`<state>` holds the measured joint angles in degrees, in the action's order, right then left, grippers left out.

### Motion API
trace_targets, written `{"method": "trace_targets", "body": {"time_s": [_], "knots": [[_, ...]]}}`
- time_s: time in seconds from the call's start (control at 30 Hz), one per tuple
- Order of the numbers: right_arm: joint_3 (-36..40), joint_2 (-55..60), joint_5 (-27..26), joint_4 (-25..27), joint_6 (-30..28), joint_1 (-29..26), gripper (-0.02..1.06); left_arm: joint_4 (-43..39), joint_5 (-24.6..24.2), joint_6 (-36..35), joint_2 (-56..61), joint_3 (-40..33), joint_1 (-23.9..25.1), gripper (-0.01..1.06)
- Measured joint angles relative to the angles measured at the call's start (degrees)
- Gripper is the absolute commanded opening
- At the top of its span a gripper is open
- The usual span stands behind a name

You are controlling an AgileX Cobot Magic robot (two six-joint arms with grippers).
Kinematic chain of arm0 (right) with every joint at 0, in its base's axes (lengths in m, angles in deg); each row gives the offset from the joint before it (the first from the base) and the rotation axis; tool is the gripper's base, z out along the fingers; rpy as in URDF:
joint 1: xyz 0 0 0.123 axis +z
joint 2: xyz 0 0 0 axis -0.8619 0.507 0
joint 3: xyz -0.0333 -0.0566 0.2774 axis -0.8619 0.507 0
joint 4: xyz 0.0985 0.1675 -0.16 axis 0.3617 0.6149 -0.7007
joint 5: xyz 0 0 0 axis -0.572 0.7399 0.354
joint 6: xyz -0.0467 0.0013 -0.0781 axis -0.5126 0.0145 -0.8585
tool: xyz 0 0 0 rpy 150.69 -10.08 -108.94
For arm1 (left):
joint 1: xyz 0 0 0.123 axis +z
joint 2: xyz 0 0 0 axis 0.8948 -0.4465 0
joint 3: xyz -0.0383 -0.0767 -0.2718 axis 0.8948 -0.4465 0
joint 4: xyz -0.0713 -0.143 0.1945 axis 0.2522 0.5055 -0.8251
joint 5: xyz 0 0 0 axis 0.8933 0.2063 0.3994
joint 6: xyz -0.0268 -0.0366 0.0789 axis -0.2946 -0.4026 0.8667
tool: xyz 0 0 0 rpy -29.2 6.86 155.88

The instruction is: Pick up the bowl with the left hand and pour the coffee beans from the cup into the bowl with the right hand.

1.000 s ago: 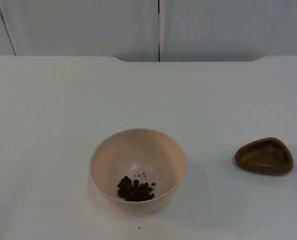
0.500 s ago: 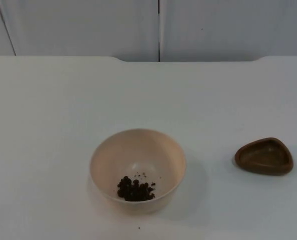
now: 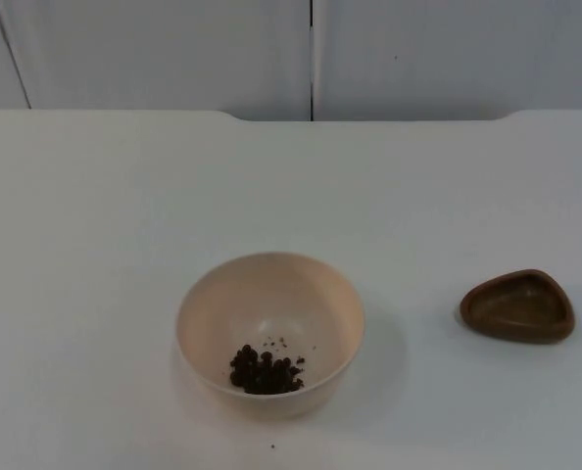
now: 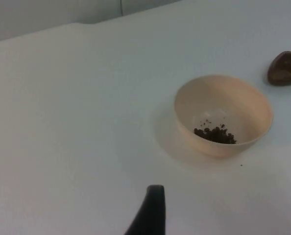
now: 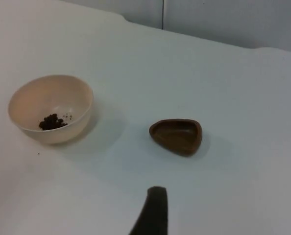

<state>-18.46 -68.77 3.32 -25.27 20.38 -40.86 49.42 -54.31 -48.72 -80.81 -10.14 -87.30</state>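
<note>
Left gripper (image 4: 153, 215): 1 black fingertip visible, raised well back from the bowl (image 4: 223, 114); finger spread cannot be told. Right gripper (image 5: 153, 213): the same, 1 fingertip, raised back from the cup (image 5: 177, 135); spread cannot be told.

Bowl stands upright on the white table (image 3: 124, 215), coffee beans (image 3: 264, 372) heaped against its near wall, 1 stray speck on the table just beside it. Brown cup stands well apart to its right and looks empty.

Judgement: pour done, both arms clear but still moving. If regrasping, take the bowl by its rim opposite the beans and keep it level.
</note>
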Motion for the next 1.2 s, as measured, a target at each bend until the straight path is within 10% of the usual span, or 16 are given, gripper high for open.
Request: {"method": "trace_targets", "body": {"time_s": [1.2], "knots": [[8.2, 0.0, -5.5, 0.0, 0.0, 0.0, 0.73, -1.5, -0.2, -0.6, 0.3, -0.4, 0.0, 0.80]]}}
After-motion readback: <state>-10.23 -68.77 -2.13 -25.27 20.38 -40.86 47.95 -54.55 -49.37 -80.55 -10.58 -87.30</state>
